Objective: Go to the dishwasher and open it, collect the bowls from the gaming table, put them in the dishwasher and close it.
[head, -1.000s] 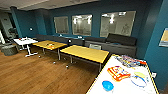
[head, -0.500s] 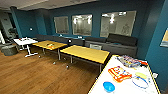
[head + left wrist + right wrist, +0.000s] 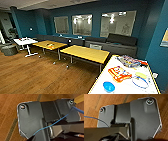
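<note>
Looking across a blue-walled lounge, the head view takes in the gaming table (image 3: 125, 85) at the lower right, a long white top with a yellow edge. On it sits a bright blue bowl (image 3: 108, 86) near the closest end, and beside it, toward the far edge, a pale bowl with a blue rim (image 3: 140, 82). Between them and a little further along lies an orange-patterned board game (image 3: 119, 73), with a colourful game box (image 3: 128, 60) at the table's far end.

Two yellow-topped tables (image 3: 86, 53) stand in a row in the middle of the room on the wooden floor (image 3: 37, 75), with a small white table (image 3: 25, 41) beyond them to the left. A long dark sofa (image 3: 112, 43) runs under the windows along the back wall.

The wrist views give what the head view lacks: the robot's own dark plate seen from close above the same wood planks (image 3: 8, 112), with a thin blue cable (image 3: 52, 125) crossing it in the left wrist view. Whether either gripper's fingers are open or closed I cannot tell.
</note>
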